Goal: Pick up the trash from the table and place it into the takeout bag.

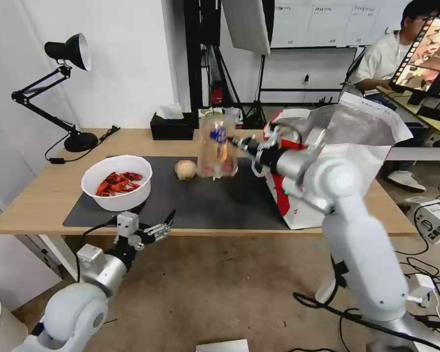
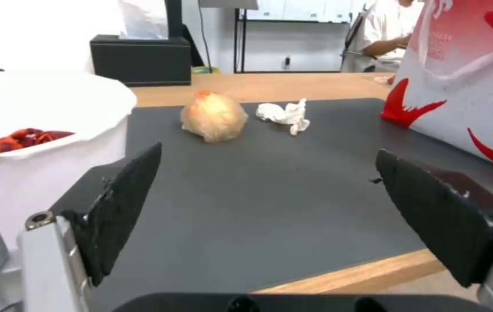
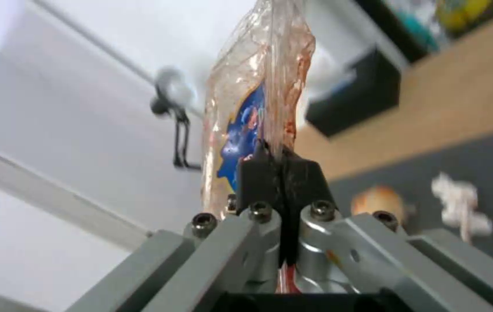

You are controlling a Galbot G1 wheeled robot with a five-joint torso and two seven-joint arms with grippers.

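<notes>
White walls back a long light-wood table point(image 1: 44, 195) that spans the middle of our head view, with a dark grey mat point(image 1: 205, 205) covering its centre. At the upper left of the frame a black desk lamp point(image 1: 63, 88) stands on the far corner. Lower left, our left gripper point(image 1: 157, 230) hangs just off the table's near edge, its black fingers point(image 2: 125, 203) spread wide apart with nothing between them. Just beyond it, at centre left, the white round bowl point(image 1: 117, 188) of red crayfish shells point(image 1: 118, 182) rests on the mat's left end. A black tissue box point(image 1: 172, 128) sits at the back edge, upper centre. Right of the bowl, the beige ball point(image 1: 186, 169) lies on the mat; our left wrist view shows the crumpled white tissue point(image 2: 285, 115) just beside it, apart from it. At frame centre our right gripper point(image 1: 237, 143) pinches the edge of the clear plastic bag point(image 1: 217, 145), holding it upright in the air above the mat, the fingers point(image 3: 301, 177) pressed together on it. At centre right, behind our right arm, the white and red takeout bag point(image 1: 357, 146) stands on the table with its silver-lined mouth open.
</notes>
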